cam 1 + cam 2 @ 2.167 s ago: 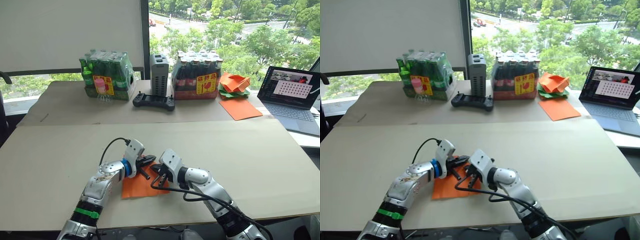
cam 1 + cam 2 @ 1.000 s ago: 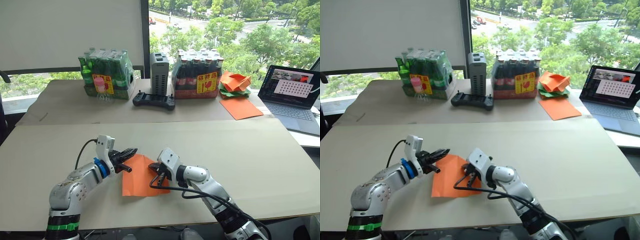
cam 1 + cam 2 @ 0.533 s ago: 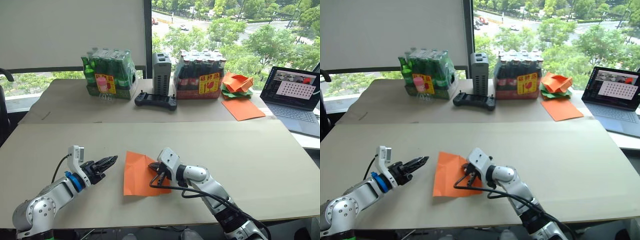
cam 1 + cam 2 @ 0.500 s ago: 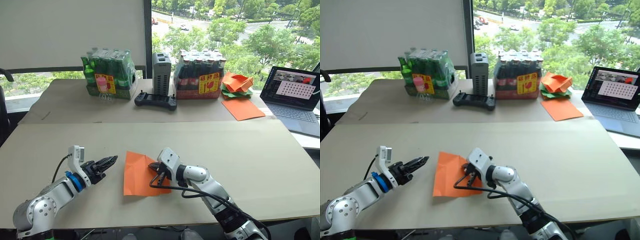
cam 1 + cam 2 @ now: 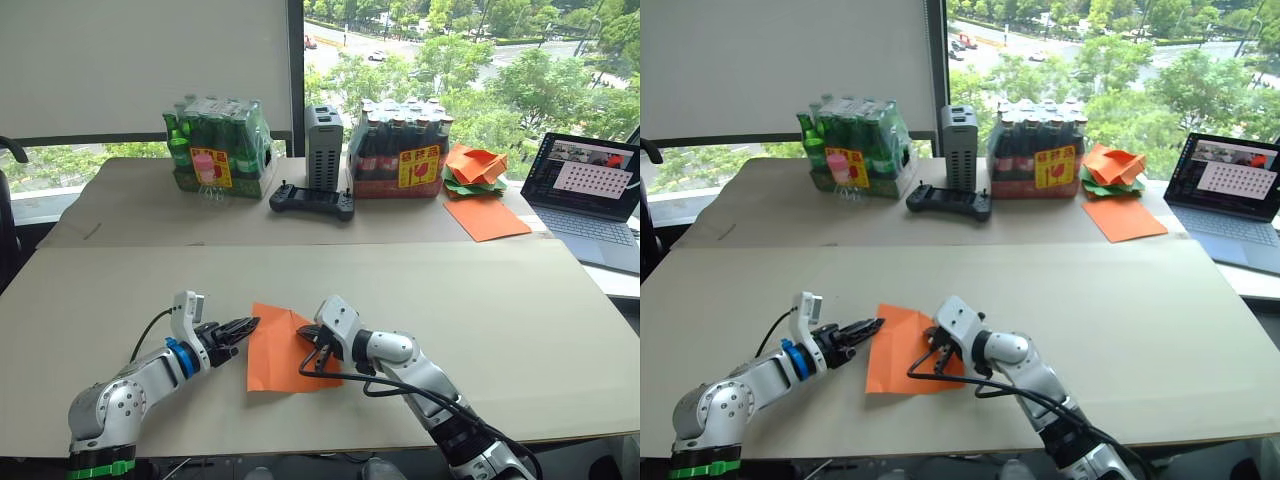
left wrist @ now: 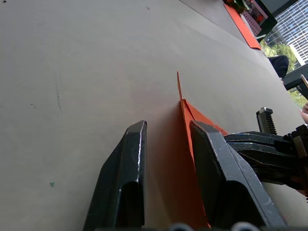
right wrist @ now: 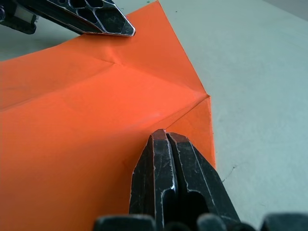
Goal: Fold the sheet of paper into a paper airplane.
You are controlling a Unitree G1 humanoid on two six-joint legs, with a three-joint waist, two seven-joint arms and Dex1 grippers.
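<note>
The left pincer (image 5: 240,327), parted and empty, points at the paper's (image 5: 277,350) left edge, while the closed right pincer (image 5: 312,345) presses its right side

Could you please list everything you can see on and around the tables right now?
sheet of paper: one, orange, creased, near table between the grippers
green bottle pack: one, green, far table left
dark bottle pack: one, dark with red labels, far table middle
grey box: one, grey, between the packs
controller: one, black, in front of the grey box
paper heap: one, orange and green, far table right
smooth sheet: one, orange, before the heap
laptop: one, grey, open, far right
left gripper: black, jaws open at the sheet's left edge
right gripper: black, jaws shut, on the sheet
</note>
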